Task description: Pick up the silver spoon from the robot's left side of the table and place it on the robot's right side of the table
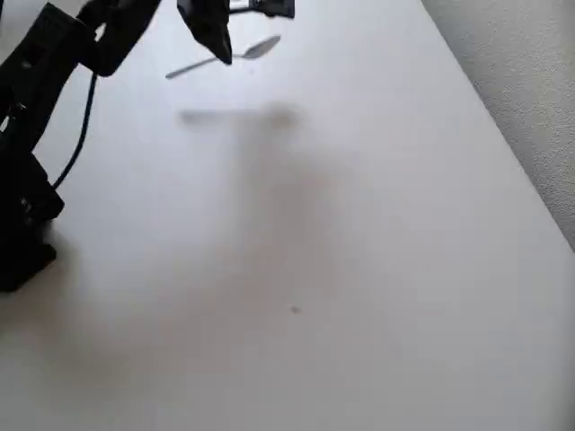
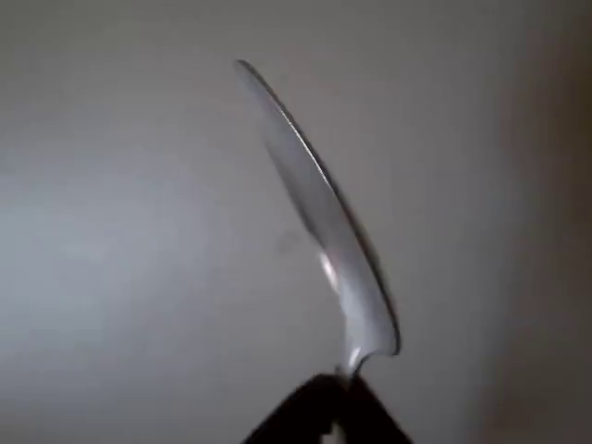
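In the overhead view the black arm reaches in from the left edge toward the top of the frame, and its gripper (image 1: 218, 47) is pinching the silver spoon (image 1: 243, 54) partway along the handle. The spoon hangs roughly level in the upper middle of the frame, its bowl pointing right and its handle end pointing left and slightly down. It is clear of the white surface (image 1: 377, 269): a soft blurred shadow of the spoon lies on the surface just below it in the picture, separate from the spoon itself. A black cable runs down along the arm at the left side. Beyond the surface's straight right edge, a speckled grey wall fills the upper right corner. In the wrist view the spoon (image 2: 319, 217) is seen nearly edge-on, its bowl rising from lower right to upper left, with the neck held between the dark gripper (image 2: 338, 407) tips at the bottom centre, pale surface behind.
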